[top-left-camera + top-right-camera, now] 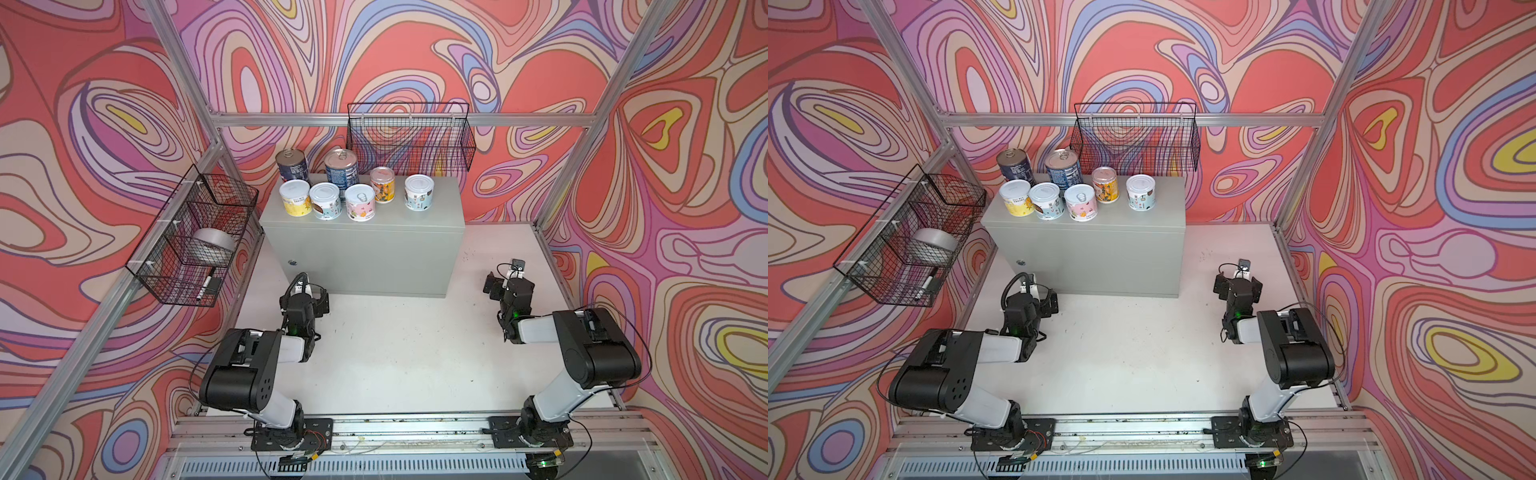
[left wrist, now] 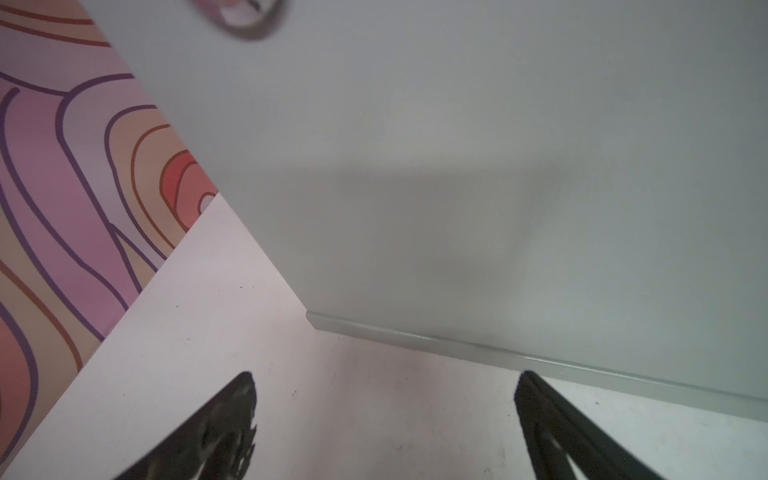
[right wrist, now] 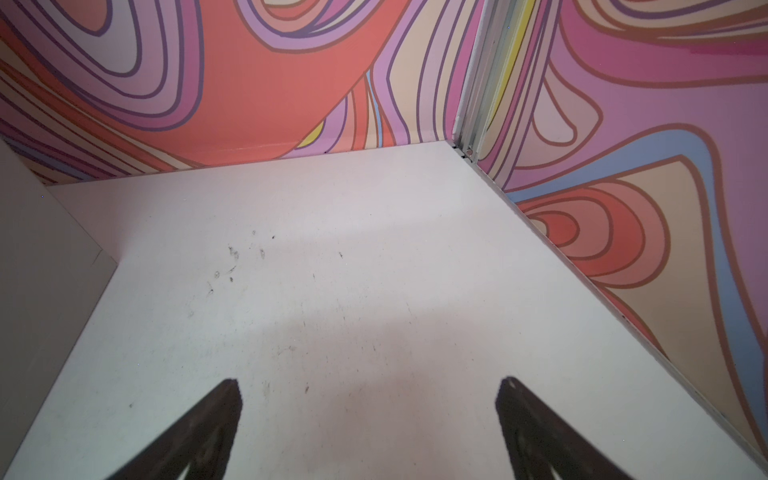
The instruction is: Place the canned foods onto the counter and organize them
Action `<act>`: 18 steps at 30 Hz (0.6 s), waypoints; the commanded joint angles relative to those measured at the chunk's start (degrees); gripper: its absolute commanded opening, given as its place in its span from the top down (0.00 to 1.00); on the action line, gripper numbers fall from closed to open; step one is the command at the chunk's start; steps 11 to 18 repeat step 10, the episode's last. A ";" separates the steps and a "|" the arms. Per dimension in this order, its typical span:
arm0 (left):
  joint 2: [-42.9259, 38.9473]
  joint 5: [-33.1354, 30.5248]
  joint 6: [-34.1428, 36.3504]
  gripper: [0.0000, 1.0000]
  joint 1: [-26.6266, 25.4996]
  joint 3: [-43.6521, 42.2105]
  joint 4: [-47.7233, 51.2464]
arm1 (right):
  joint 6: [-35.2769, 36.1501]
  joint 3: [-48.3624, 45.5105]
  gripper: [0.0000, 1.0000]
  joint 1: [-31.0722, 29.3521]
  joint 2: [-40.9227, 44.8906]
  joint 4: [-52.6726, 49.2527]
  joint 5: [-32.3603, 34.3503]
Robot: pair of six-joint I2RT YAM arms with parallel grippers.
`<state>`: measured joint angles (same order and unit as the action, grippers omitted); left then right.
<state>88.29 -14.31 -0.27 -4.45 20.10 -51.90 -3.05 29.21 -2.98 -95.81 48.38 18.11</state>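
Observation:
Several canned foods stand upright on the left and middle of the grey counter's (image 1: 361, 249) (image 1: 1084, 249) flat top. Two tall dark-blue tins (image 1: 293, 165) (image 1: 341, 168) are at the back. In front of them are short ones: yellow (image 1: 296, 198), pale (image 1: 325, 201), pink (image 1: 360, 203), orange (image 1: 382, 185) and, a little apart to the right, pale blue (image 1: 419, 192). My left gripper (image 1: 308, 291) (image 2: 386, 376) hangs open and empty, low before the counter's front left. My right gripper (image 1: 503, 277) (image 3: 369, 381) is open and empty over the white tabletop (image 3: 332, 270), right of the counter.
A black wire basket (image 1: 166, 232) on the left wall holds a grey tape roll (image 1: 212, 245) and a marker (image 1: 205, 284). Another wire basket (image 1: 409, 137) hangs on the back wall above the counter's right half. Aluminium frame posts stand at the corners. The counter's round lock (image 1: 292, 262) faces my left arm.

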 commanded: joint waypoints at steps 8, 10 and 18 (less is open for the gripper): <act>0.56 0.60 -0.88 0.00 0.72 1.08 -0.80 | 0.18 0.42 0.02 0.01 -1.09 0.81 -1.99; 0.47 0.51 -0.81 0.00 0.76 0.79 -1.30 | 0.38 -0.47 0.02 0.02 -0.64 2.03 -1.96; 0.47 0.51 -0.81 0.00 0.76 0.79 -1.30 | 0.38 -0.47 0.02 0.02 -0.64 2.03 -1.96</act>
